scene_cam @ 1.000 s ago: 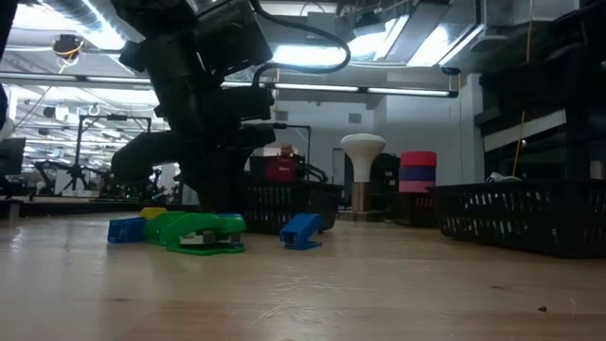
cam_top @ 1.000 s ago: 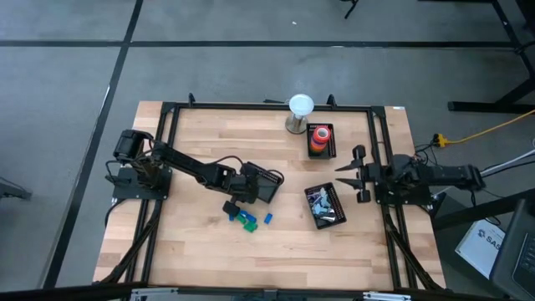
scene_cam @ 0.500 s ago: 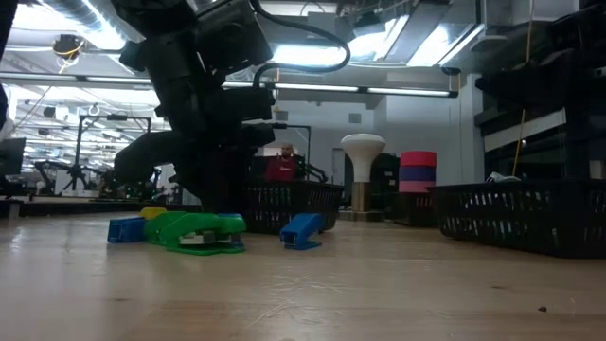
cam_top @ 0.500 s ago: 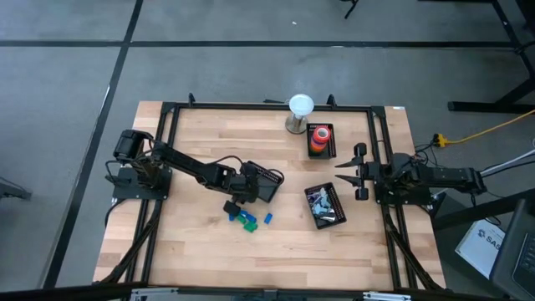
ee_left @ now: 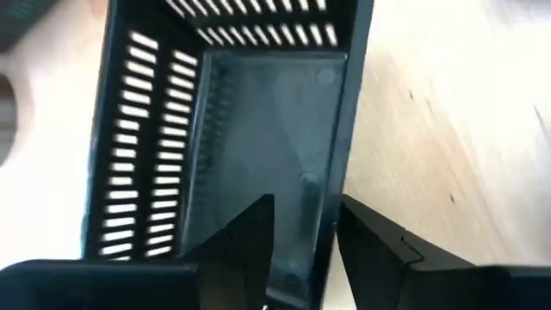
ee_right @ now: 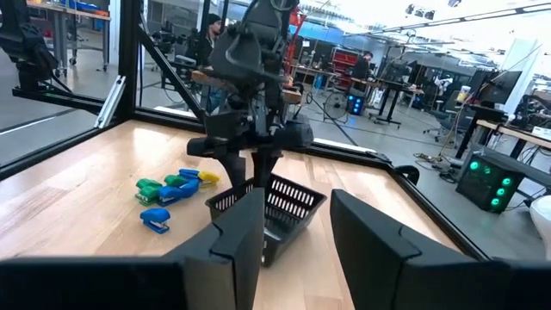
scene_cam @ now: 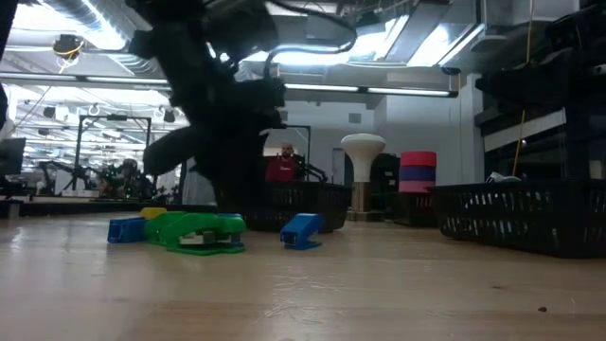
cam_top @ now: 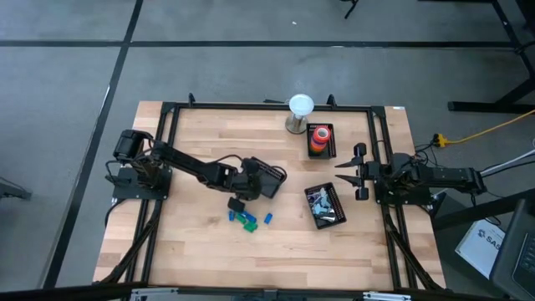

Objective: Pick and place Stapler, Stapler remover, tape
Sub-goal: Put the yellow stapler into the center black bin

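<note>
Nearest the low camera, on the wooden counter [cam_top: 192, 242], lies a cluster of small staplers and removers: a green stapler [scene_cam: 197, 232] with a blue block [scene_cam: 125, 229] touching its far-left end, and a separate blue stapler [scene_cam: 303, 230] just beside it toward the right. From above the same cluster [cam_top: 245, 219] sits near the counter's middle.

Just behind that cluster the left gripper [cam_top: 236, 203] hangs over an empty black slotted basket [cam_top: 266, 182]. In its wrist view the 2 fingers [ee_left: 250, 241] stand apart, straddling the basket's wall, with a gap on the left side only, pinching nothing.

To the right of the cluster, a second black basket [cam_top: 324, 206] holds a jumble of small pale and metal items that are too small to tell apart.

At the counter's right edge the right gripper [cam_top: 360, 174] waits, its fingers [ee_right: 237, 241] spread and empty.

Farthest back, the tape [cam_top: 320, 137] rolls are stacked, orange on top, in a third black basket [cam_top: 331, 149], beside a white-topped stand [cam_top: 300, 107].
</note>
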{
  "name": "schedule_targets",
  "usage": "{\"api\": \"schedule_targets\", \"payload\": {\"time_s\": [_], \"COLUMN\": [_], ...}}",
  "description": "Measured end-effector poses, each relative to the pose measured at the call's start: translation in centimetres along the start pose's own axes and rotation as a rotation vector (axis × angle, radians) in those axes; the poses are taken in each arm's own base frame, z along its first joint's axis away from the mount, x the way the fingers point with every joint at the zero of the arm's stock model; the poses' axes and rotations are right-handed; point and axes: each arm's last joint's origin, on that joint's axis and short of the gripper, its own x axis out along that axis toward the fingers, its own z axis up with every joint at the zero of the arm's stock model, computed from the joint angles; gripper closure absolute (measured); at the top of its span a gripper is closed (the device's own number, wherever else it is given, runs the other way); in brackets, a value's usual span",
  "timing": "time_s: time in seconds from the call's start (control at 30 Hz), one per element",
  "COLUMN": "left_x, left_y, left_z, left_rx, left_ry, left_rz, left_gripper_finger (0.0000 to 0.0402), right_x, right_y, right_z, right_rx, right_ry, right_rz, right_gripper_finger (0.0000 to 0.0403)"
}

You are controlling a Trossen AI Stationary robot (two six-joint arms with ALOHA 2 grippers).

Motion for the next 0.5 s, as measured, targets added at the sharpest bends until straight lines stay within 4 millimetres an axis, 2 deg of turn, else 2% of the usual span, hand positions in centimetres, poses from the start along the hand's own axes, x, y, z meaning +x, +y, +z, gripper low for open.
{"api": "schedule_targets", "payload": {"time_s": [0.3,0.5], "left_x": [-1.8,-4.1], "left_y": [1.0,0.5], "left_z": [1.9,2.4], "left_rx": [-0.063,-0.064], "left_ry": [0.056,0.178], "left_rz": [-0.019,-0.053], "left_gripper_finger": [0.0246,0.0235], "right_x": [0.0,0.0], "right_y": [0.0,0.0], "right_z": [0.0,0.0], "right_rx": [0.000,0.000], "right_ry": [0.000,0.000], "right_rz": [0.000,0.000], "right_gripper_finger": [0.0263,0.0263]}}
